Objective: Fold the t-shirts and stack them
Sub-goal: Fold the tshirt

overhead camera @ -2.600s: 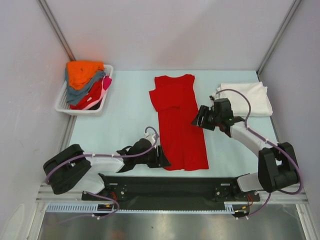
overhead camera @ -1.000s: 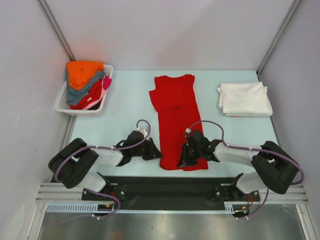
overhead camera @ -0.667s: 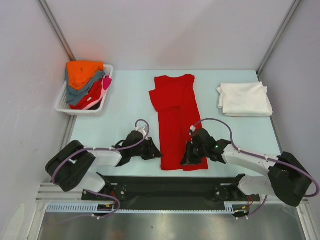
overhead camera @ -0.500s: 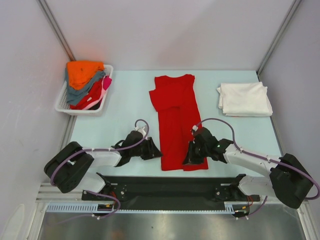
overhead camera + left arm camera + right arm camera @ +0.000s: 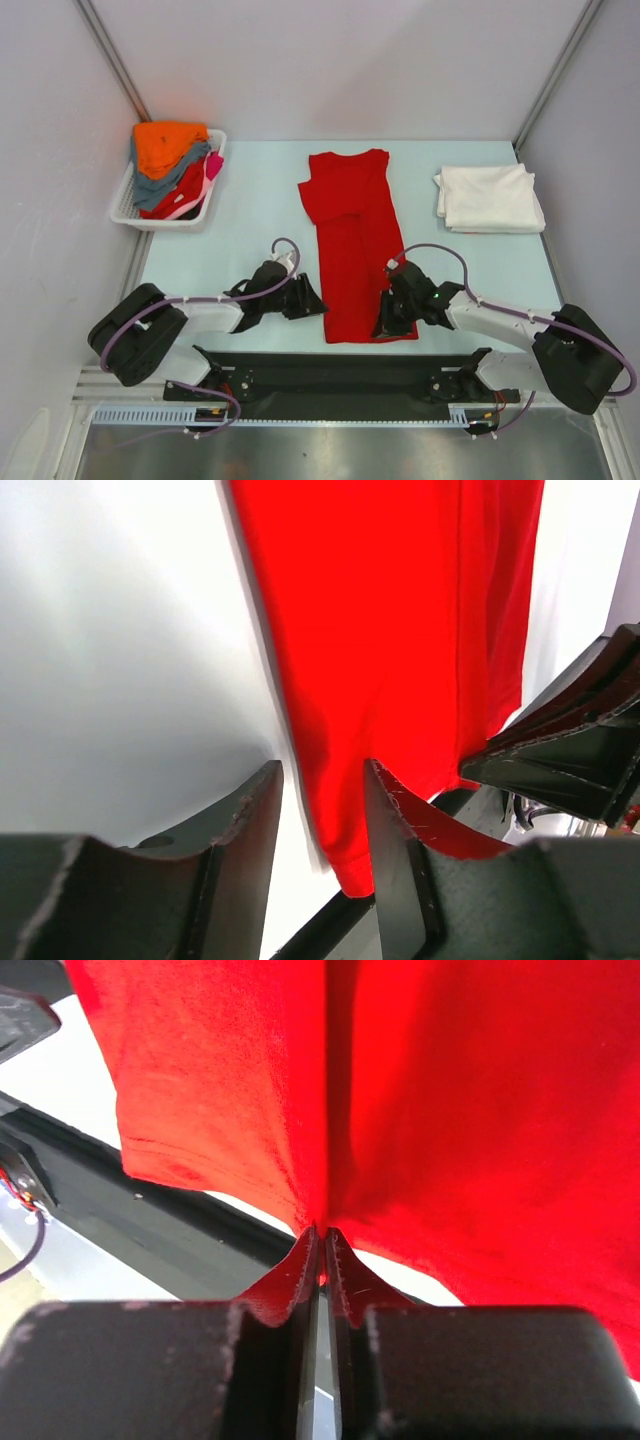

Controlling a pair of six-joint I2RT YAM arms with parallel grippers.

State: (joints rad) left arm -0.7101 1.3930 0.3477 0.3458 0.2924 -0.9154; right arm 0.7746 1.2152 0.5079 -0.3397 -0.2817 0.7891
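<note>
A plain bright red t-shirt (image 5: 355,240) lies lengthwise in the middle of the table, sleeves folded in, hem toward me. My left gripper (image 5: 318,308) (image 5: 322,800) is open, its jaws straddling the shirt's near left hem corner (image 5: 355,865). My right gripper (image 5: 383,328) (image 5: 322,1232) is shut on the near right hem of the red shirt (image 5: 420,1110), the cloth pinched into a ridge. A folded cream-white t-shirt (image 5: 490,198) lies at the back right. Orange, grey-teal and red-pink shirts (image 5: 172,165) are piled in the basket.
The white mesh basket (image 5: 128,212) stands at the back left by the frame post. A black bar (image 5: 340,368) runs along the table's near edge just below the red shirt's hem. Grey walls close in the back and sides.
The right arm came from the shirt's far right side down to its near right hem and closed on it. The left gripper stayed at the near left hem corner.
</note>
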